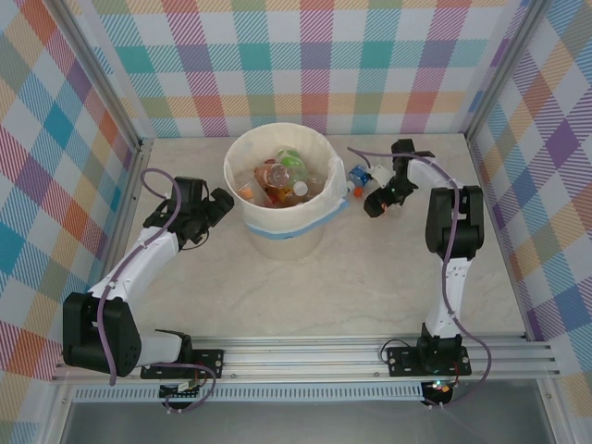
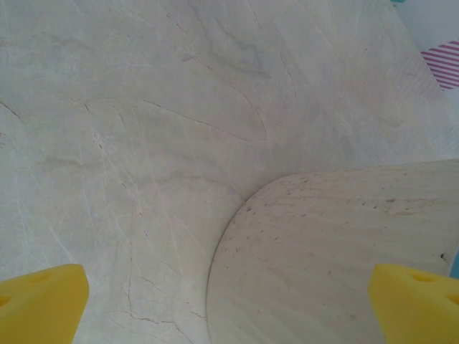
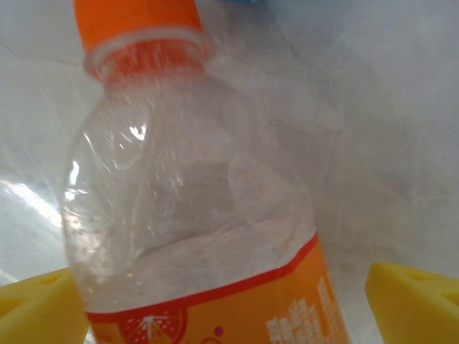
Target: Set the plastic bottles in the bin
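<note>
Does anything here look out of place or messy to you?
Mostly tidy, but a blue-labelled bottle and an orange-capped bottle sit on the table beside the bin instead of inside it. The orange-capped one lies between the right hand's open fingers. Nothing looks spilled or broken.

The left arm point(image 1: 139, 264) stretches from its near-left base toward the far right, elbow low. The left gripper point(image 1: 218, 203) points right, jaws spread wide. The right arm point(image 1: 450, 259) rises, then folds left. The right gripper point(image 1: 376, 202) tilts downward, jaws apart.
</note>
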Robot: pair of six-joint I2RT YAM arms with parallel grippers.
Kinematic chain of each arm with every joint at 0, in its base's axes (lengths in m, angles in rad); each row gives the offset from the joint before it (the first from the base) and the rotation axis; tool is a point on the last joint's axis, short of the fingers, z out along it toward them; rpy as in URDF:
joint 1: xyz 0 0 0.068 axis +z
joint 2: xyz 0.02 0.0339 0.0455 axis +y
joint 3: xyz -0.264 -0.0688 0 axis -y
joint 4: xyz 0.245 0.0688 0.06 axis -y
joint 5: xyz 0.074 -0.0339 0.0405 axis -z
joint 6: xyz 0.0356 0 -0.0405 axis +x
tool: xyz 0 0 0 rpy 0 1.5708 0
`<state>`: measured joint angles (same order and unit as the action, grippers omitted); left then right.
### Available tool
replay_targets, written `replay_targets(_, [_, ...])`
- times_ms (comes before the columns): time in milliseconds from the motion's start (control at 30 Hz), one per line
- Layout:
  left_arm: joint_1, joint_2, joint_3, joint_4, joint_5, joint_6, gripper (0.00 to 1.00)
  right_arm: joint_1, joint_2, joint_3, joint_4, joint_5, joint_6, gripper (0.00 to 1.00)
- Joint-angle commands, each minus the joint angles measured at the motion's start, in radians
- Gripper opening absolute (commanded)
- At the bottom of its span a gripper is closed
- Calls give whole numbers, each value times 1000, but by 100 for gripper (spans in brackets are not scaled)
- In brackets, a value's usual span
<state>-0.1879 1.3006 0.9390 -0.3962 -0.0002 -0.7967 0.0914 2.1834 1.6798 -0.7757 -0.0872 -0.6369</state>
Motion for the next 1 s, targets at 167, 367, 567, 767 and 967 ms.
replay_targets(167, [-15, 18, -1, 18, 38, 3, 100, 20, -67, -161, 153, 69, 38, 80])
replay_targets(367, [-15, 32, -1, 31, 56, 1, 100, 32, -159, -284, 225, 57, 110, 68])
replay_targets(567, [-19, 38, -3, 49, 78, -8, 100, 43, -269, -404, 301, 61, 190, 58])
replay_targets(767, [-27, 47, -3, 56, 90, -9, 100, 48, -399, -540, 434, 66, 248, 52])
replay_targets(967, [-35, 54, -5, 65, 95, -16, 100, 60, -534, -626, 472, 29, 303, 49])
